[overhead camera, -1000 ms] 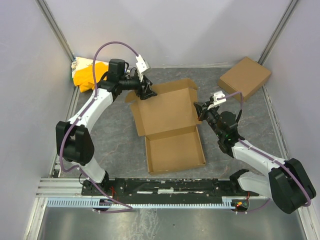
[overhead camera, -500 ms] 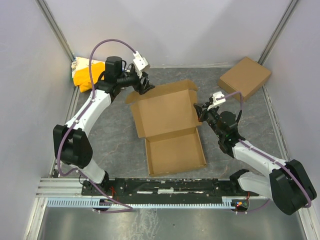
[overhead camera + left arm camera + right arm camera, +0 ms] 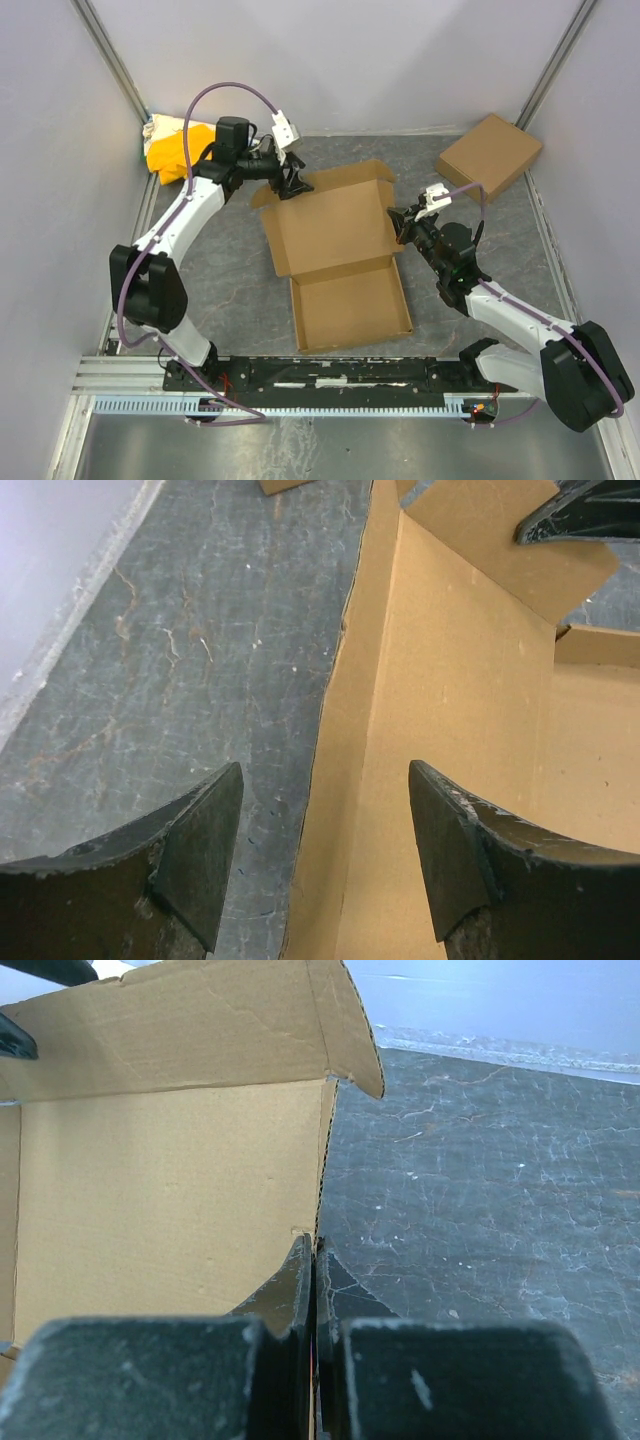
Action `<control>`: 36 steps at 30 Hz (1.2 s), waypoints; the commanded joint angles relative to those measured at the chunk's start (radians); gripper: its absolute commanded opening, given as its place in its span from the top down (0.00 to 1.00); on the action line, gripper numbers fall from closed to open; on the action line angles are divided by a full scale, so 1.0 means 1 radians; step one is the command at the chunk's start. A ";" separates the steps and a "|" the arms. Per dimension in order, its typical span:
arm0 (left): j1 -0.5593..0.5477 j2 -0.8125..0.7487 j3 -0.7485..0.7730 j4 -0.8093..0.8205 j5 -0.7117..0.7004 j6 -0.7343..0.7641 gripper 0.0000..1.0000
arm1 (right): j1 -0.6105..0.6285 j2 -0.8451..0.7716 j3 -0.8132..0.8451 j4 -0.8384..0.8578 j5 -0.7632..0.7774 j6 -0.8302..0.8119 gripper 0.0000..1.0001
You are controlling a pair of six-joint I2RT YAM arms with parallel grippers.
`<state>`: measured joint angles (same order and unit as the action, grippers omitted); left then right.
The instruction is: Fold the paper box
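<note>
The paper box (image 3: 335, 235) lies open mid-table, its far half raised into walls; the left pincer (image 3: 325, 780) is spread astride the far wall's edge, the right pincer (image 3: 402, 222) is pressed together on the right wall; if the left one closes off-centre, the thin wall may buckle or slip free, and any pull could drag the box; the table (image 3: 220, 290) is grey and veined like stone; pale walls enclose it.

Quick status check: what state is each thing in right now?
paper box: open, unfolded, flaps partly raised.
left gripper: open, straddling the box's far flap.
right gripper: shut on the box's right flap.
second cardboard box: closed, far right corner.
cloth bundle: crumpled, far left corner.
</note>
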<state>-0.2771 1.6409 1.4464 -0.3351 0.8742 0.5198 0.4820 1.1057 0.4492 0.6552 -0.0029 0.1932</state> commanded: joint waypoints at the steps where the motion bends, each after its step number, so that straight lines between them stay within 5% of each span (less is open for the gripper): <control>1: -0.011 0.031 0.013 -0.014 0.019 0.041 0.27 | 0.000 -0.029 0.046 0.019 -0.023 -0.011 0.99; 7: -0.032 0.050 0.009 -0.014 -0.022 0.047 0.39 | -0.002 -0.035 0.043 0.013 -0.020 -0.015 0.99; 11: -0.036 0.040 0.010 -0.005 -0.013 0.035 0.79 | -0.001 -0.027 0.044 0.011 -0.012 -0.011 0.99; 13: -0.037 0.025 0.005 0.011 -0.027 0.020 0.89 | -0.001 -0.021 0.050 0.000 0.002 0.000 0.99; 15: -0.037 0.001 -0.001 0.032 -0.038 0.009 0.91 | -0.002 -0.017 0.059 -0.023 0.013 0.007 0.86; 18: -0.045 -0.029 -0.001 0.058 -0.050 -0.012 0.91 | -0.001 -0.023 0.101 -0.123 0.048 0.061 0.45; 21: -0.067 -0.055 0.011 0.061 -0.088 -0.015 0.89 | 0.000 -0.032 0.173 -0.292 0.055 0.088 0.30; 31: -0.243 -0.113 0.094 -0.067 -0.344 0.210 0.86 | -0.001 -0.169 0.257 -0.646 0.133 0.110 0.24; 36: -0.315 -0.085 0.194 -0.132 -0.395 0.276 0.86 | -0.002 -0.202 0.276 -0.825 0.290 0.196 0.34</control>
<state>-0.5537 1.5696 1.5356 -0.4362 0.5503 0.6827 0.4820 0.9192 0.6716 -0.0010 0.1551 0.3161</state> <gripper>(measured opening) 0.142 0.695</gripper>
